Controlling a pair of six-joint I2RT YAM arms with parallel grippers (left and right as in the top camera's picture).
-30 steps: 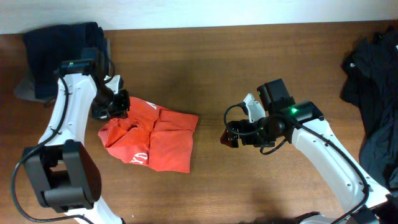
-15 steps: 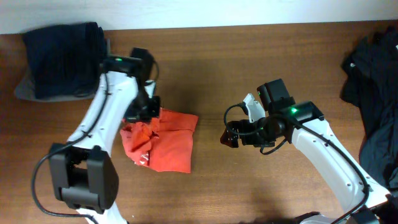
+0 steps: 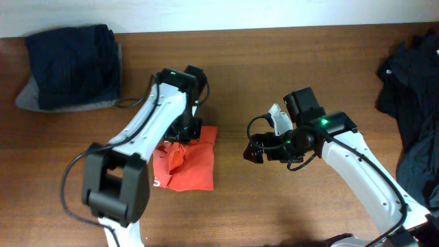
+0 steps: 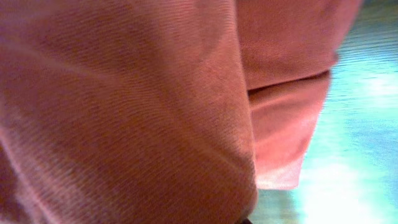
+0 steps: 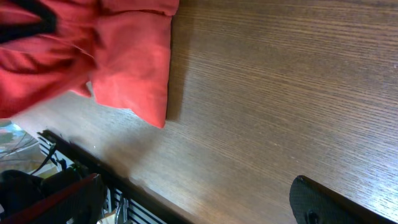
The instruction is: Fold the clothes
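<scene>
- The wooden table [image 3: 274, 55] fills the overhead view, brown grain from edge to edge.
- Far right, there's a dark heap of clothes [image 3: 411, 103], black and navy, crumpled and running off the table's right edge.
- Top left corner, a navy garment [image 3: 68, 65] sits folded into a neat block, and a grey piece [image 3: 27, 101] pokes out from under its left and lower sides.
- Centre-left, here's the orange-red T-shirt [image 3: 195, 165], bunched and wrinkled in its upper part and flatter lower down. A scrap of white print shows at its lower left edge. It lies well apart from both other piles.
- The left gripper [image 3: 186, 129] is right at the shirt's top edge, jaws pinched nearly closed with the red cloth gathered up between them. Its wrist camera sees almost nothing but orange-red weave pressed up close, with a sliver of table off to the right.
- The right gripper [image 3: 255, 151] hangs over bare wood to the right of the shirt, apart from it. Its jaws are spread as wide as they go, nothing between them, touching nothing.
- From the right wrist, two dark fingers show at the bottom left and right, and the shirt's corner sits in the upper left of that view.
</scene>
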